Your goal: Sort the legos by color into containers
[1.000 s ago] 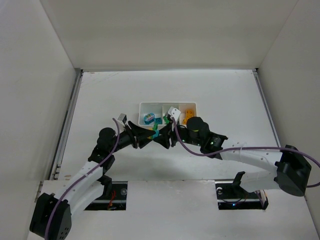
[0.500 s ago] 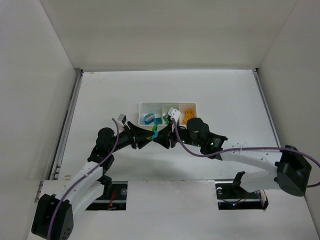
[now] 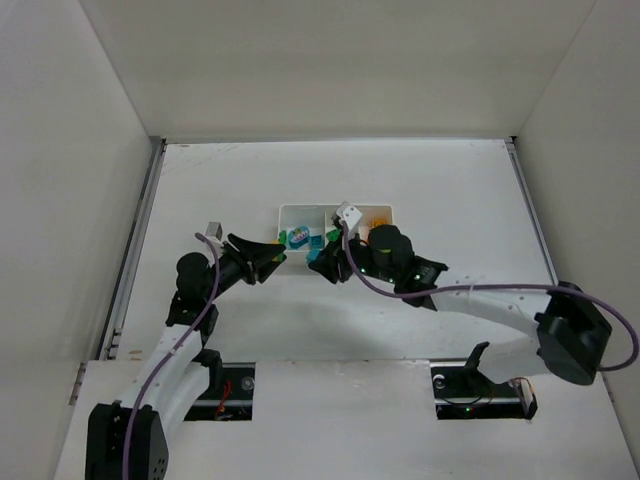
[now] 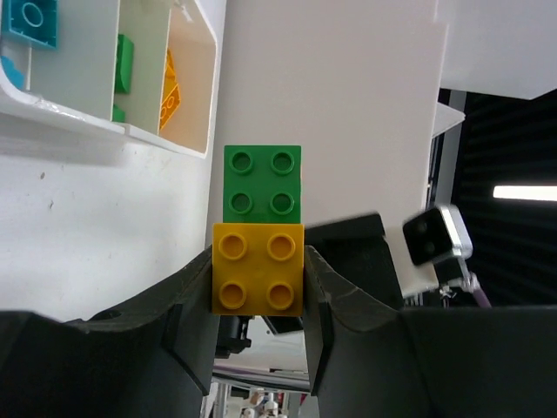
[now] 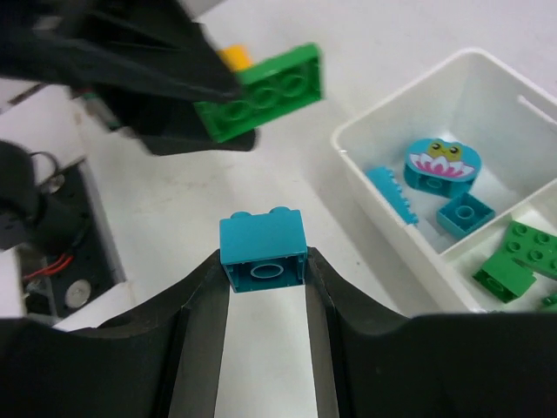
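- Legos (image 5: 464, 213) lie by color in the tray (image 4: 70, 111): teal in the left compartment, green in the middle, orange in the right. In the top view the tray sits at 12 o'clock, just beyond both my grippers.
- My right gripper (image 5: 263, 266) is closed partway, its two fingers pinching a teal brick (image 5: 263, 244) by its sides. The brick hangs over bare table (image 5: 287, 187), with the teal compartment near, at about 2 o'clock in my right wrist view.
- My left gripper (image 4: 258, 252) is clamped on a yellow brick (image 4: 258, 279). A green brick (image 4: 262, 183) is clipped to it and sticks out free at 12 o'clock, past my fingertips.
- I take the step in hand to be dropping the teal brick in with the other teal pieces.
- To do it well, I should carry the brick toward 2 o'clock until it is fully past the tray's near wall, not straddling the rim. Then I should lower it and only then spread my fingers.
- The green brick hangs close by at 11 o'clock of my right fingers, so my path should bend away from it.
- The yellow and green pair needs pulling apart afterwards. My right gripper can take the free green end.
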You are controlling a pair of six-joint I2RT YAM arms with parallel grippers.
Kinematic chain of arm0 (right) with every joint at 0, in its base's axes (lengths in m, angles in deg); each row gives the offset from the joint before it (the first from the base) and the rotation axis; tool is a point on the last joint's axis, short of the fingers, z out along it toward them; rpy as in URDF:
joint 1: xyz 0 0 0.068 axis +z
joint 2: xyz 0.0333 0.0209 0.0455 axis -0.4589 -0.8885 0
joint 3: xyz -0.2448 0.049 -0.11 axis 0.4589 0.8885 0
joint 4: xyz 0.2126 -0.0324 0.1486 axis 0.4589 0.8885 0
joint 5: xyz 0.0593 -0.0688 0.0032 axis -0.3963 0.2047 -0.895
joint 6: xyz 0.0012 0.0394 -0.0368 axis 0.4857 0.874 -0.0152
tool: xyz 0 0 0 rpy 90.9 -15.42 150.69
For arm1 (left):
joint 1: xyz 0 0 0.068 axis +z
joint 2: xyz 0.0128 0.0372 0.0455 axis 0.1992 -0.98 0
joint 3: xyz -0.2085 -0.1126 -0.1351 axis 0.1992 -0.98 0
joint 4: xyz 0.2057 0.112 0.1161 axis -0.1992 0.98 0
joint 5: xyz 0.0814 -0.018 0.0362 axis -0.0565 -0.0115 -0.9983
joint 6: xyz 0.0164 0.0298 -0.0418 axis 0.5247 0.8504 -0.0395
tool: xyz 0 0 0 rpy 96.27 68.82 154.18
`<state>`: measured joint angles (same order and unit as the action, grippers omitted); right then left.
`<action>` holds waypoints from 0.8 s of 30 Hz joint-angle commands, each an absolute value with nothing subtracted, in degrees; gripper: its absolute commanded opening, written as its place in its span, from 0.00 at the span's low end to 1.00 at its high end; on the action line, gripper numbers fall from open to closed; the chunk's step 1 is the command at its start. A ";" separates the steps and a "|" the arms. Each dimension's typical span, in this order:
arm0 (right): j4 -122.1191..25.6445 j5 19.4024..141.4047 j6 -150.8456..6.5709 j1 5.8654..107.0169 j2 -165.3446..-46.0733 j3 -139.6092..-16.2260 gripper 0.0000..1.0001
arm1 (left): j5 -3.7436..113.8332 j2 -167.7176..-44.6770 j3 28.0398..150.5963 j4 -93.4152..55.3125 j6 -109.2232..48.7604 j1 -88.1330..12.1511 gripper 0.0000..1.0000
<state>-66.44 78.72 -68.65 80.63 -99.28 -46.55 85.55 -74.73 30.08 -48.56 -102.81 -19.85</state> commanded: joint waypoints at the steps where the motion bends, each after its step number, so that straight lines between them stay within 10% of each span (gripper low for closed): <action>1: -69.31 84.78 -69.11 78.95 -105.38 -52.72 0.36 | 86.51 -71.67 31.30 -50.70 -100.92 -19.36 0.16; 10: -71.16 92.78 -67.79 76.75 -118.57 -63.10 0.39 | 86.07 -68.41 28.84 -51.40 -99.86 -19.44 0.17; 18: -70.72 95.43 -65.07 75.96 -122.80 -67.59 0.72 | 85.72 -66.39 26.38 -52.98 -100.04 -19.62 0.17; 24: -69.14 97.36 -57.09 74.73 -114.56 -61.98 0.75 | 85.10 -67.09 25.32 -56.93 -99.08 -20.15 0.17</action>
